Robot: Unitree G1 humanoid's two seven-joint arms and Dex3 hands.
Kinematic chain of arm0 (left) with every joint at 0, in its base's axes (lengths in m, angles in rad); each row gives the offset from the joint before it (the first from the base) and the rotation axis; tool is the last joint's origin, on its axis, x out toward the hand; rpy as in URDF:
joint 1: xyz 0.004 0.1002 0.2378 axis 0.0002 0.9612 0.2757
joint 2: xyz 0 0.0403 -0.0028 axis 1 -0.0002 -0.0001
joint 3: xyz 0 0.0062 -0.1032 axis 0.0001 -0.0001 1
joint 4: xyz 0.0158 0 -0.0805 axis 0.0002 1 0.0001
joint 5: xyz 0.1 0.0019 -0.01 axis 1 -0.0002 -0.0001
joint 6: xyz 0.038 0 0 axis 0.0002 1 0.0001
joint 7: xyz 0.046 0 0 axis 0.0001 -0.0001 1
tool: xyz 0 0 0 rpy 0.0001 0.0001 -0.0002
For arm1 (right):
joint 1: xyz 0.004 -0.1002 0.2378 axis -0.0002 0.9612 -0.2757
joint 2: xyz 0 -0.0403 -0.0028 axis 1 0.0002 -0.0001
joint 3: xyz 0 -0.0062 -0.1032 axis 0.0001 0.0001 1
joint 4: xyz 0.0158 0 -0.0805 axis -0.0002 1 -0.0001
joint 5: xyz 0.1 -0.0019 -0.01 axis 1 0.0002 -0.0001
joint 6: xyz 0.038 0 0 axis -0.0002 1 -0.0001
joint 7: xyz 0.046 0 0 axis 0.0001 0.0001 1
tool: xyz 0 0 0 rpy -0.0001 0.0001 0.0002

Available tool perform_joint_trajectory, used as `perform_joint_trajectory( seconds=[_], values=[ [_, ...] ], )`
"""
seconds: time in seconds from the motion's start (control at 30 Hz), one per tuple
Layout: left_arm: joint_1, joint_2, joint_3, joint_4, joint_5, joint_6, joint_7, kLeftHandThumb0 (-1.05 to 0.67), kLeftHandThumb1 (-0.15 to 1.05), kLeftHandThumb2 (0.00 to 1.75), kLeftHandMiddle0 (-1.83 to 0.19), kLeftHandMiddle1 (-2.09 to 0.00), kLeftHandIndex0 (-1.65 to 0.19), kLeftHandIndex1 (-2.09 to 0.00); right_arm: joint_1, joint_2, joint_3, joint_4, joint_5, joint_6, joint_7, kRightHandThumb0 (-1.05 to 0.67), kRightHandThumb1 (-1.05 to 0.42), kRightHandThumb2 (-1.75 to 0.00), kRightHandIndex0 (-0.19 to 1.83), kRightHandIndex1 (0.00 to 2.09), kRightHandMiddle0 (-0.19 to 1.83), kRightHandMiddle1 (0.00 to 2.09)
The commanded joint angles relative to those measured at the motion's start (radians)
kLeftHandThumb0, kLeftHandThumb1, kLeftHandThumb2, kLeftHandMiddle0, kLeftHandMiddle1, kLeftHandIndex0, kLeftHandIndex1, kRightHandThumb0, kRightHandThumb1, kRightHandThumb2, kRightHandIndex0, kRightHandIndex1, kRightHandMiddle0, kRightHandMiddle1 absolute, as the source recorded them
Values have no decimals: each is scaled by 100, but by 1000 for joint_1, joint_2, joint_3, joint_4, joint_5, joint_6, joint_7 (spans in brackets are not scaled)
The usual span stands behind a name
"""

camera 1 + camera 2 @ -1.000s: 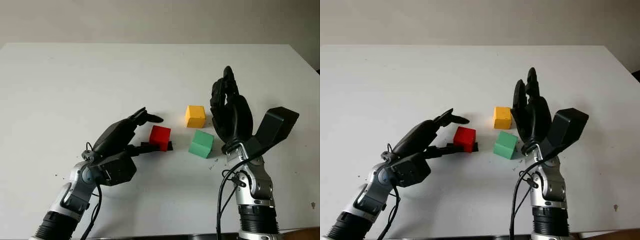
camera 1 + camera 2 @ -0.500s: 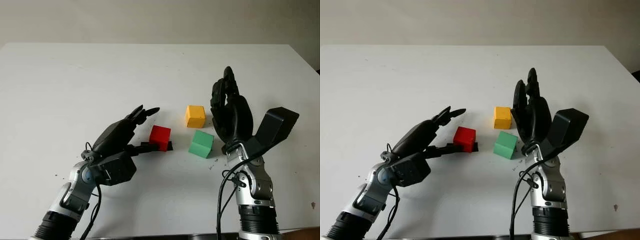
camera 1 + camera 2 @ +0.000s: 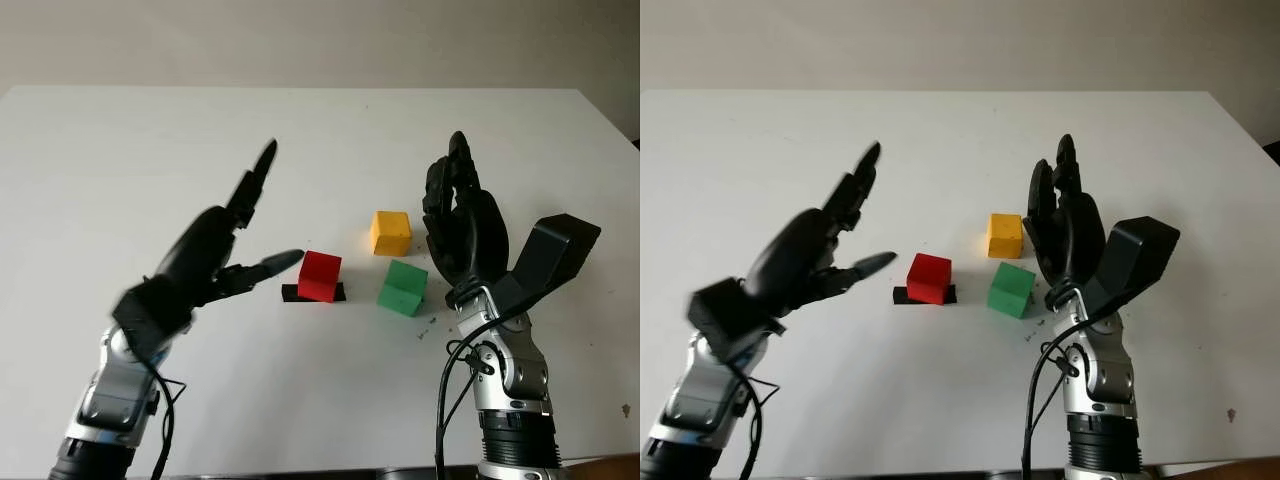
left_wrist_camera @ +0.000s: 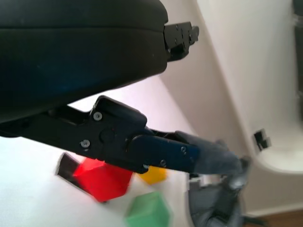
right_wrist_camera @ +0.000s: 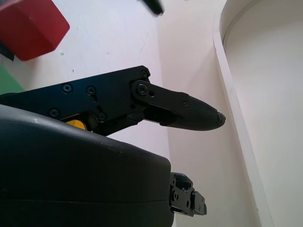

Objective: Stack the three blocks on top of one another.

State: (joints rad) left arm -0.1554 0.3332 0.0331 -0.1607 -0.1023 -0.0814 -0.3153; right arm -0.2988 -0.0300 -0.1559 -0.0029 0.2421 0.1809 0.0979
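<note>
While I look down at the white counter point(image 3: 120, 150), I count three blocks on it: one red block point(image 3: 320, 275), one yellow block point(image 3: 390, 232) and one green block point(image 3: 403, 287). None of them is on top of another. The red block sits on one small flat black piece point(image 3: 290, 293) that sticks out from under it. The green block is just beside the red one, on its right. The yellow block is a bit farther back, near both of them.

I have two hands up. My left hand point(image 3: 205, 265) is lifted above the counter, to the left of the red block, and it is open and holds nothing. One of its fingers point(image 3: 275, 264) points toward the red block but does not touch it. My right hand point(image 3: 462, 225) is held upright just to the right of the yellow and green blocks. It is open too and holds nothing.

From my left wrist I can see all three blocks under my finger point(image 4: 161, 149). From my right wrist I see the red block point(image 5: 29, 26) and only thin edges of the green and yellow ones beside my hand, plus one finger point(image 5: 184, 109) reaching out.
</note>
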Motion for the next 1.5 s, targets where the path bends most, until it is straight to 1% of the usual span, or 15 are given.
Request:
perform_joint_trajectory(
  seconds=[0.0,0.07,0.17,0.3,0.33,0.47,0.57,0.6,0.7,0.73,0.8,0.9,1.0,1.23,1.47],
  values=[
    [2,-20,30,-37,-28,25,21,-94,105,39,14,-6,16,-5,-14,-13,-6,-1,7,-8,6,-61,-105,-62,-19,0,-19,0],
    [-23,-49,55,-16,-57,31,51,-90,105,41,11,-7,13,-6,-16,-31,-7,-5,8,5,19,-61,-105,-62,-19,0,-19,0],
    [-87,-107,99,58,-108,39,110,-86,105,40,10,-6,11,-7,-16,-75,-2,-10,-6,9,55,-62,-105,-64,-19,0,-19,0],
    [-190,-131,139,189,-148,48,137,-79,105,45,16,-4,18,-3,-32,-132,-15,-28,-14,31,74,-60,-105,-60,-19,0,-19,0],
    [-224,-126,144,245,-143,40,136,-78,105,46,17,-4,18,-3,-42,-157,-13,-39,-35,46,67,-59,-105,-59,-19,0,-19,0],
    [-321,-118,153,403,-109,4,154,-74,105,50,19,-2,19,-1,-76,-248,13,-40,-155,33,47,-57,-105,-43,-19,0,-18,2],
    [-377,-115,156,482,-95,-4,169,-73,105,52,19,-1,19,0,-135,-302,21,-1,-238,38,24,-63,-105,-21,-15,3,-10,6],
    [-387,-110,156,495,-89,-1,170,-72,105,54,19,-1,19,0,-154,-312,19,11,-251,42,20,-60,-104,-14,-14,4,-7,7],
    [-405,-104,158,517,-77,8,180,-74,105,54,19,-1,19,0,-197,-340,25,54,-304,19,-4,-54,-101,-7,-8,7,-1,10],
    [-411,-105,160,520,-76,14,187,-74,105,54,19,-2,19,0,-212,-358,36,75,-340,-6,-19,-54,-98,-5,4,14,5,12],
    [-416,-106,160,520,-74,22,197,-75,105,54,19,-3,19,0,-232,-384,53,100,-388,-27,-26,-53,-96,-5,17,21,11,15],
    [-417,-105,156,511,-64,39,208,-77,105,54,19,-3,19,-1,-280,-474,121,135,-502,-40,20,-55,-94,-4,14,21,16,17],
    [-412,-101,150,498,-54,52,203,-78,105,54,19,-3,19,-1,-318,-523,169,165,-566,-51,73,-57,-92,-4,17,20,21,17],
    [-399,-107,147,479,-55,59,180,-75,105,50,19,-5,19,-2,-381,-576,255,231,-638,-96,183,-54,-87,-4,13,12,26,13],
    [-386,-127,143,458,-60,65,179,-69,105,45,15,-6,16,-4,-399,-609,331,246,-711,-171,261,-59,-85,-5,9,8,31,11]
  ],
)
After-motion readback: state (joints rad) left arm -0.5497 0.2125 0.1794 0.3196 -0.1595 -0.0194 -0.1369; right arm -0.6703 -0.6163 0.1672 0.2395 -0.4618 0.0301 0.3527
